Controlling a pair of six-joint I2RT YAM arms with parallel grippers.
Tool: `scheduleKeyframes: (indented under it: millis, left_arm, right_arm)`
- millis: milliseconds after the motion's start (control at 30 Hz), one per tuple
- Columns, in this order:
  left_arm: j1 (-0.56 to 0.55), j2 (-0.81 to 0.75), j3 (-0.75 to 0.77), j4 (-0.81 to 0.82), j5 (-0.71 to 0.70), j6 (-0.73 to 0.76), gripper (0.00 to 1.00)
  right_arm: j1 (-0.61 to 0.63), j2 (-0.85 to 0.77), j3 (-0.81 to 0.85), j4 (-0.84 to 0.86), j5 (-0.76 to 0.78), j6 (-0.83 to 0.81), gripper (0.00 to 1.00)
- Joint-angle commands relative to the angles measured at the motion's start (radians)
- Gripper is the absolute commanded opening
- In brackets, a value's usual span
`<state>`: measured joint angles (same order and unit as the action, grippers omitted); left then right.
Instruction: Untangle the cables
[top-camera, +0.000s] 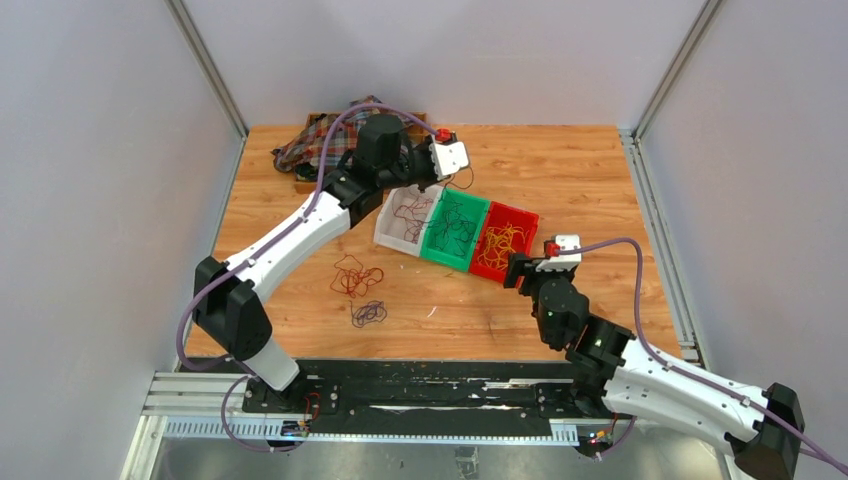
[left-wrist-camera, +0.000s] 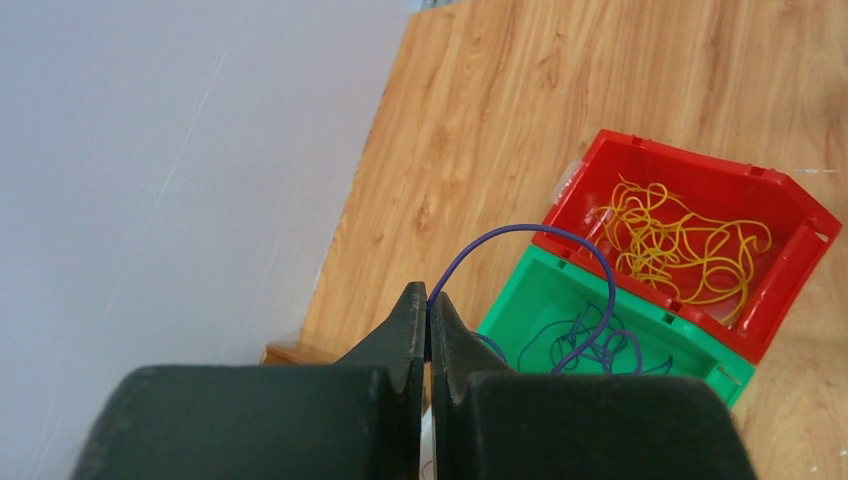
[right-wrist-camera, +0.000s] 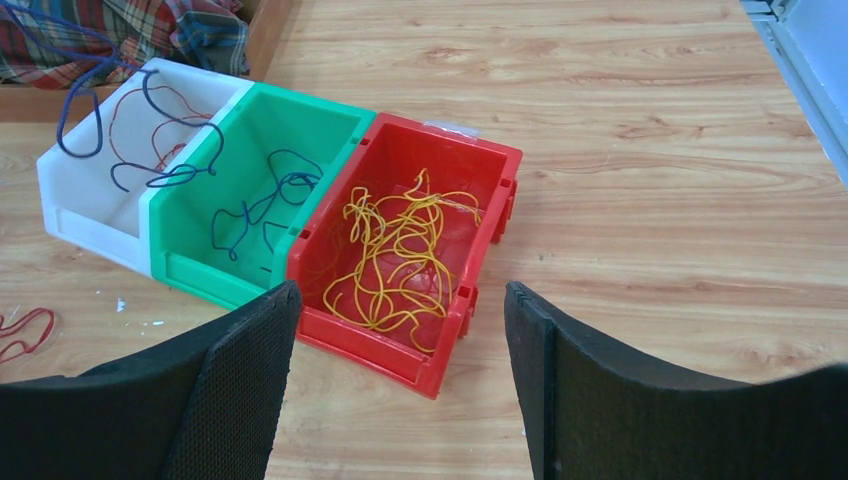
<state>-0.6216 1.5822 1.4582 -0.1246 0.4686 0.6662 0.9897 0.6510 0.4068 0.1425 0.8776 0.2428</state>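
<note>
Left gripper (left-wrist-camera: 428, 318): jaws pinched together on one blue-purple cable (left-wrist-camera: 560, 235). It hangs above the bins in the middle of the desk (top-camera: 560, 160), toward the far edge. The cable arcs up from the fingertips and drops into the green bin (right-wrist-camera: 190, 270).

Right gripper (right-wrist-camera: 400, 292): jaws wide apart, holding nothing. It hovers just on the near side of the red bin (right-wrist-camera: 400, 360), and no cable touches its pads.

Three bins stand touching in a row, mid-desk, slanting from far-left to near-right: white bin (right-wrist-camera: 90, 215), green, red.
- The red bin holds a loose heap of yellow-orange cables (right-wrist-camera: 395, 250).
- The green bin holds a few blue-purple cables (right-wrist-camera: 265, 205).
- The white bin holds thin dark red cables (right-wrist-camera: 150, 120). One blue-purple loop also lies over it and crosses the shared rim into the green bin. I cannot tell whether this is the same cable the left gripper holds.

Cables outside the bins, on the bare desk toward the near-left:
- A small dark red clump (top-camera: 355, 277).
- Nearer the near edge, a smaller dark purple clump (top-camera: 369, 314). The two lie close but apart.

A plaid cloth (top-camera: 315, 140) is bunched in a wooden tray (top-camera: 303, 183) at the far-left corner, partly hidden by the left arm.
</note>
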Motion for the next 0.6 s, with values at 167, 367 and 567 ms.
scheduleKeyframes:
  millis: [167, 367, 567]
  left_arm:
    - [-0.032, 0.036, 0.116, 0.038, -0.001, 0.046, 0.00]
    - [-0.050, 0.013, 0.139, 0.030, -0.001, 0.079, 0.00]
    - [-0.056, 0.014, 0.082, 0.006, -0.031, 0.129, 0.00]
  right_arm:
    - [-0.015, -0.040, -0.020, -0.041, 0.034, 0.034, 0.74]
    - [-0.014, -0.047, -0.013, -0.064, 0.025, 0.044, 0.73]
    - [-0.016, -0.066, -0.005, -0.095, 0.029, 0.060, 0.73]
